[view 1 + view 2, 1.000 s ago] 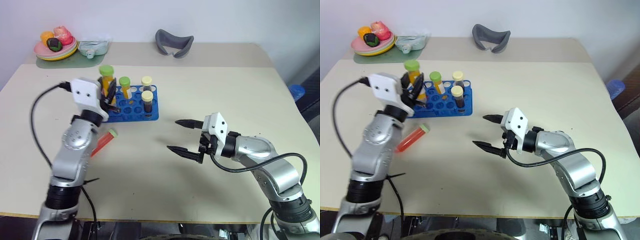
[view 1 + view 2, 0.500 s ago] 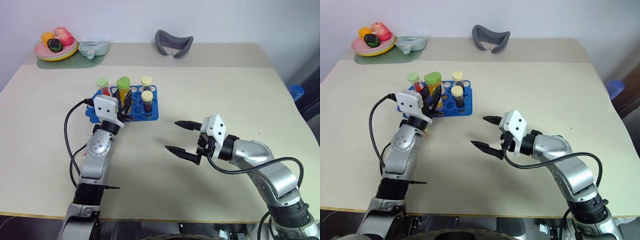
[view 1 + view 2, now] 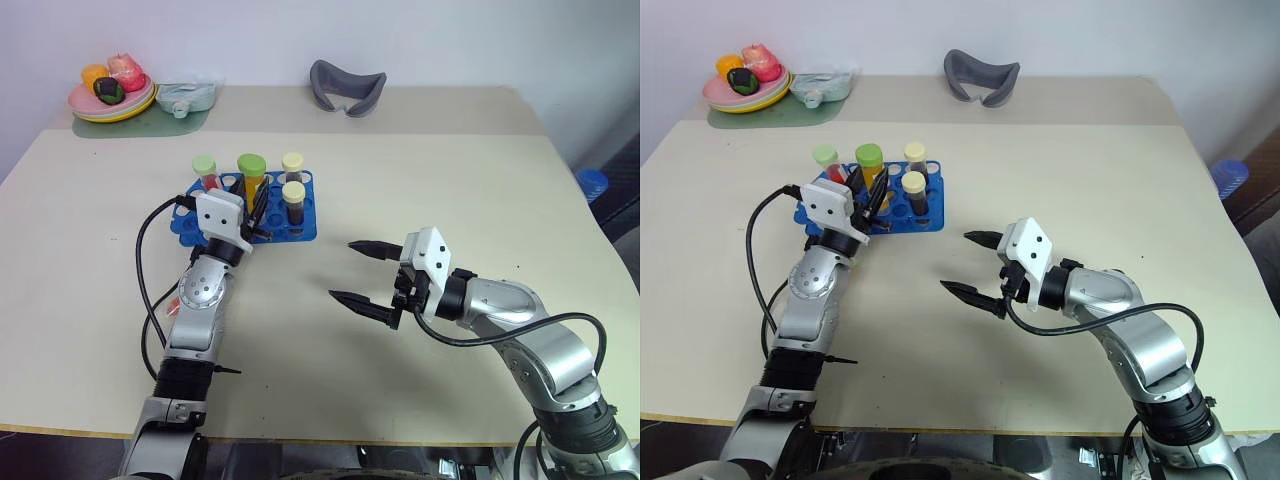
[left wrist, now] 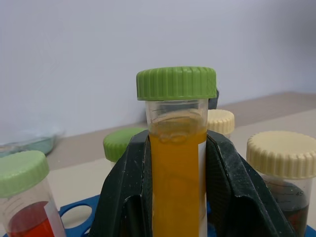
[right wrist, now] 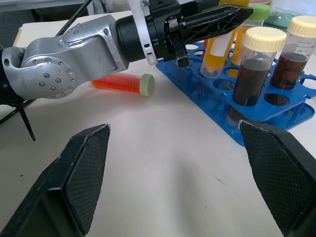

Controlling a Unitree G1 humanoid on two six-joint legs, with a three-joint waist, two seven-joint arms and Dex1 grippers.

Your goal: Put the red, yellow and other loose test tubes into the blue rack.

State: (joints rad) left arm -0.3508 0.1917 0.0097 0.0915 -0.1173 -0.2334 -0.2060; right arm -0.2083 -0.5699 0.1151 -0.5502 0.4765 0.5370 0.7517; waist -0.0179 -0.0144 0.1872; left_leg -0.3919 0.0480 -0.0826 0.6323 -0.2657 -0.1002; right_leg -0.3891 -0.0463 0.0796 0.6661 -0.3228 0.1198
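The blue rack (image 3: 300, 225) stands at the table's left-middle. My left gripper (image 3: 249, 204) is shut on a yellow tube (image 4: 177, 168) with a green cap, held upright, its lower end down among the rack's holes. One black finger (image 4: 123, 197) presses each side of it. A red tube (image 3: 205, 166) with a pale green cap, a second yellow tube (image 5: 244, 37) and two dark tubes (image 3: 293, 195) with cream caps stand in the rack. A loose red tube (image 5: 123, 83) lies on the table beside my left forearm. My right gripper (image 3: 343, 270) hangs open, empty, right of the rack.
A plate of toy fruit (image 3: 110, 95) on a green mat and a clear container (image 3: 185, 95) sit at the far left corner. A grey curved object (image 3: 347, 85) lies at the far middle. A blue object (image 3: 593, 183) shows beyond the table's right edge.
My left arm has come down from a raised pose, lowering the yellow tube to the rack. It now covers the loose red tube in the eye views. The right arm has kept still.
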